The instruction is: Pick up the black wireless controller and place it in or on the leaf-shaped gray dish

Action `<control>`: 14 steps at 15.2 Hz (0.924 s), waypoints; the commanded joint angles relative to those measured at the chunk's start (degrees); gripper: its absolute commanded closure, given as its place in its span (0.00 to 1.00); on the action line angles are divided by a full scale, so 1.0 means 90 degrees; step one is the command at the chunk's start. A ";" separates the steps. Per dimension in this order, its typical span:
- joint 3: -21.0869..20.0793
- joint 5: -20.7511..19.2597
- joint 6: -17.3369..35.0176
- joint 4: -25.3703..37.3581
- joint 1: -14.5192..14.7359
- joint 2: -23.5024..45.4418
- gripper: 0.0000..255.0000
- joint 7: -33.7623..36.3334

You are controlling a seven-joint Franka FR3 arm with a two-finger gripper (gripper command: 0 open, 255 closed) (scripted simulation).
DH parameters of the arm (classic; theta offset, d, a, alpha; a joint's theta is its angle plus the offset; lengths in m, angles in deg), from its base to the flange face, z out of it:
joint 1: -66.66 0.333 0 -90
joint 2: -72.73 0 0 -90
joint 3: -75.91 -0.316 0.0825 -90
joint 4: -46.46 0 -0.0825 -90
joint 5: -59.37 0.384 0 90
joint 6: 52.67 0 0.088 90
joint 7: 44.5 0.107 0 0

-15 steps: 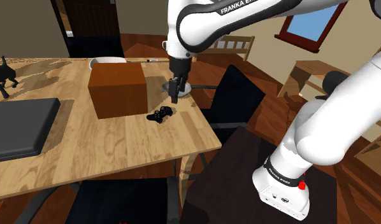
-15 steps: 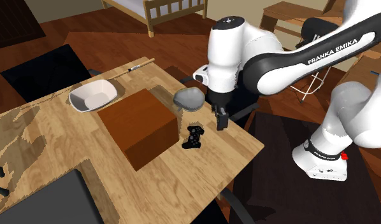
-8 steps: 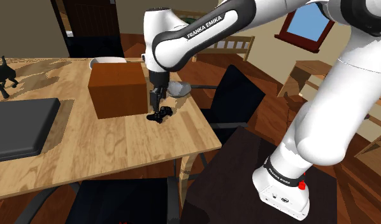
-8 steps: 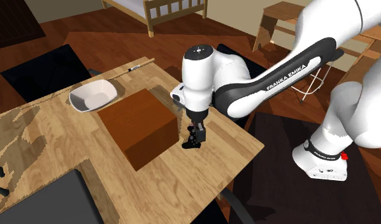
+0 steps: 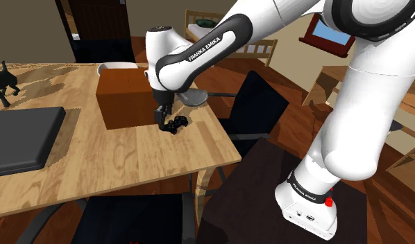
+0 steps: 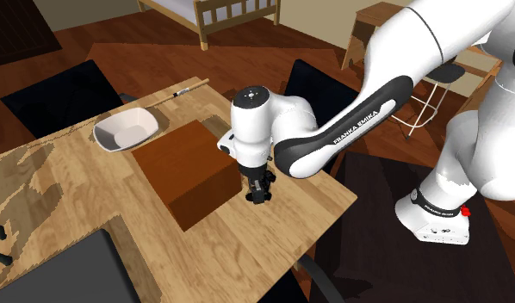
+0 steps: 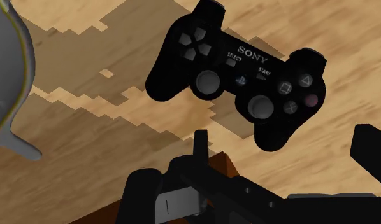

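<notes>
The black wireless controller lies flat on the wooden table, buttons up, close to a brown box's corner. My gripper stands open just above it, and one controller handle reaches in between the fingers without touching them. In the shoulder view the gripper hangs low at the controller's left end. In the second exterior view the gripper covers most of the controller. The leaf-shaped gray dish rests on the table just beyond, partly behind the arm; its rim is close by.
A brown box stands right beside the gripper. A white bowl sits behind the box, with a dark flat slab and a black dog figure further along the table. Dark chairs stand by the table's edge.
The arm has swung from beside the gray dish toward the brown box and come down, so the open gripper now hangs low right over the controller. The controller has not moved.
</notes>
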 commanded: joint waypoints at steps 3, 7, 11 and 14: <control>0.0026 -0.0076 0.0263 -0.0055 0.0011 0.0210 0.00 0.0051; 0.0026 -0.0077 0.0263 -0.0054 0.0011 0.0211 0.00 0.0051; 0.0026 -0.0077 0.0261 -0.0053 0.0011 0.0210 1.00 0.0051; 0.0026 -0.0077 0.0261 -0.0053 0.0012 0.0211 1.00 0.0051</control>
